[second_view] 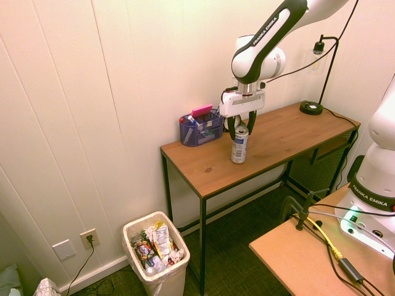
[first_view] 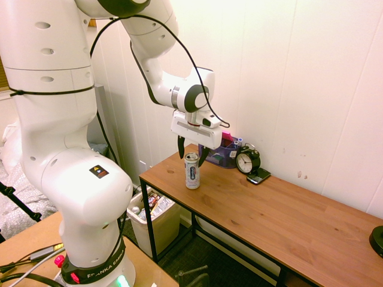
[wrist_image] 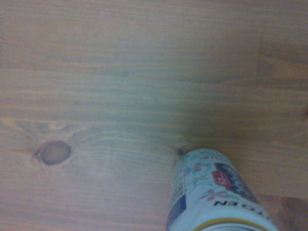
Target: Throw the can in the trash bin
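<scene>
- The wooden table (first_view: 287,209) stands against the white wall, and everything I care about sits near its end nearest the bin, toward the wall-side corner.
- The trash bin (second_view: 174,279) is on the floor beside that end of the table, well below the tabletop and already holding wrappers; it is well apart from where I am.
- A blue desk organiser (second_view: 200,129) stands at the back edge by the wall, just behind my work spot, and a black alarm clock (first_view: 247,160) sits next to it along that edge.
- The can (first_view: 191,170) stands upright on the table, a little in from the front edge; its long axis runs straight up and down.
- My claw (first_view: 192,153) hangs directly above the can, fingers spread apart and pointing down on either side of its silver top.
- From these angles I think the fingertips have just reached the rim's level, though I cannot say for sure whether either one touches it.
- As I judge it, the next move is a squeeze on the can's upper half.
</scene>
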Controlling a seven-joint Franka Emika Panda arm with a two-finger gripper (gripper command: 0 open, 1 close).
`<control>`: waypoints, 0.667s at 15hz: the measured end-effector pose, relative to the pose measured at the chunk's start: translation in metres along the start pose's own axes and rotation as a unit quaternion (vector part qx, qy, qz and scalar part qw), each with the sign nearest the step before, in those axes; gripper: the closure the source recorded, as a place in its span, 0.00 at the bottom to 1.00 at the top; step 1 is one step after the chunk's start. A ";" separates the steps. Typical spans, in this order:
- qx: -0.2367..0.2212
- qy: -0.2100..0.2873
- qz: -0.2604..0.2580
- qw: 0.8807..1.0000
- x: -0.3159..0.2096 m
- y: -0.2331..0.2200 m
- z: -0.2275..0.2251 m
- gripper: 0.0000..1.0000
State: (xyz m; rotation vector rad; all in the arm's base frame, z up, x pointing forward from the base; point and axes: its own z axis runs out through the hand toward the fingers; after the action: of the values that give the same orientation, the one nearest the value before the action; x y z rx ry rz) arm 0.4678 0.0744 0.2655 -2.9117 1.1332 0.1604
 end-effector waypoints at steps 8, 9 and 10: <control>0.005 0.005 0.003 1.000 0.008 0.001 -0.006 1.00; 0.006 0.005 0.003 1.000 0.010 0.002 -0.006 1.00; 0.007 0.005 0.003 1.000 0.011 0.003 -0.007 1.00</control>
State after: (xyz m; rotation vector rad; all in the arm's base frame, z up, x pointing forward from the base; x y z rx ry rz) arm 0.4745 0.0642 0.2715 -2.9011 1.1397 0.1386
